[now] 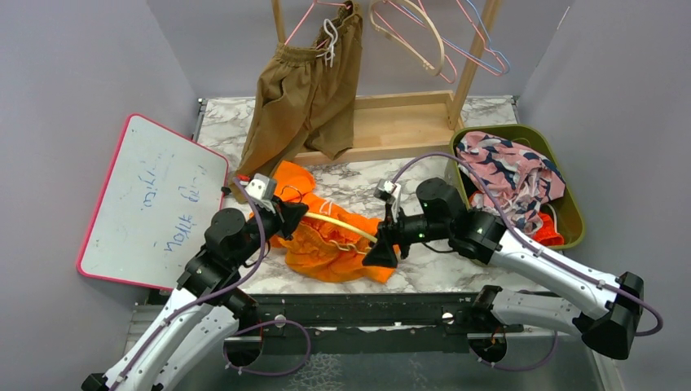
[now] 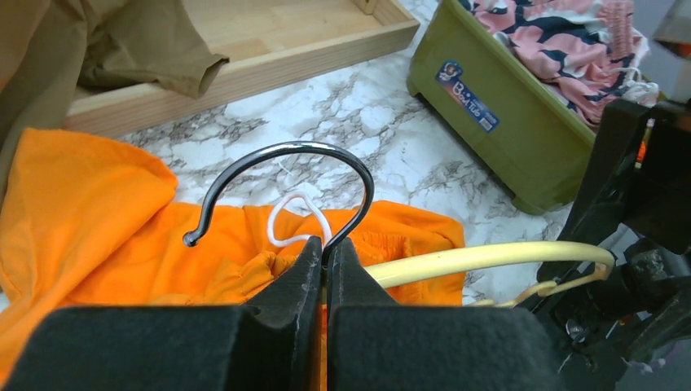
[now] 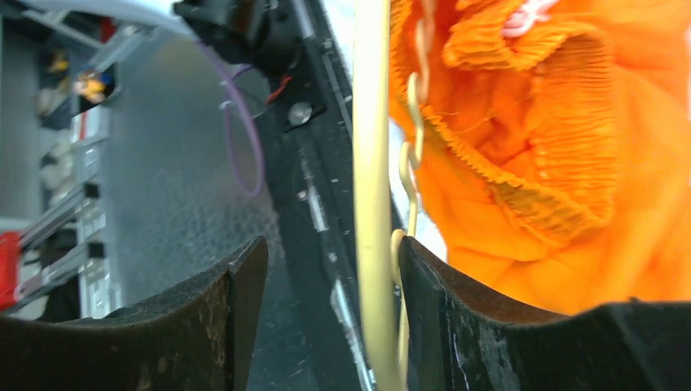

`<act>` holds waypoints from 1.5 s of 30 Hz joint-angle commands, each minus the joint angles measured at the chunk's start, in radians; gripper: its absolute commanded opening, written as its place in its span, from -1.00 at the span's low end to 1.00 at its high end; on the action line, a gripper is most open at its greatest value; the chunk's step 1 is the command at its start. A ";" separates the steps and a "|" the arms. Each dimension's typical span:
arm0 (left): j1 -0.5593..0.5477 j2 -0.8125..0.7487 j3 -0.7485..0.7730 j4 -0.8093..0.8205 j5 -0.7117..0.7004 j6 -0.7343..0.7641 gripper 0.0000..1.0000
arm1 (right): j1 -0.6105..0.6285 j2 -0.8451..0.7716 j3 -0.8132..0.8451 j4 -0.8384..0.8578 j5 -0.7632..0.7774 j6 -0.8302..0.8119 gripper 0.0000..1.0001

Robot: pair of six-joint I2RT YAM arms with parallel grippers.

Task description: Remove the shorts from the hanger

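Marble table (image 1: 358,183), both arms working over its near half. Left jaws are clenched on the stem of the metal hook (image 2: 285,151) of a cream hanger (image 2: 489,259). Right jaws are spread apart with the hanger's bar running between them, nearer one finger; can't tell if it touches. Bright orange shorts (image 1: 326,248) lie crumpled on the table under the hanger, waistband bunched against it. Further back, tan-brown shorts (image 1: 305,90) hang on the wooden rack (image 1: 391,122). Pink blotched shorts (image 1: 505,171) sit in the green bin (image 2: 505,138) at right. Whiteboard (image 1: 155,204) at left.
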 commanded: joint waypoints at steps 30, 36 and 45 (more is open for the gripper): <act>0.004 -0.056 0.004 0.094 0.069 0.029 -1.00 | -0.002 0.066 -0.202 0.419 -0.504 0.251 -0.38; 0.004 -0.064 -0.003 0.083 0.064 0.034 -1.00 | -0.002 0.021 -0.204 0.407 -0.495 0.242 -0.62; 0.003 -0.063 -0.002 0.071 0.026 -0.001 -0.29 | -0.002 -0.051 -0.219 0.386 -0.418 0.267 -0.98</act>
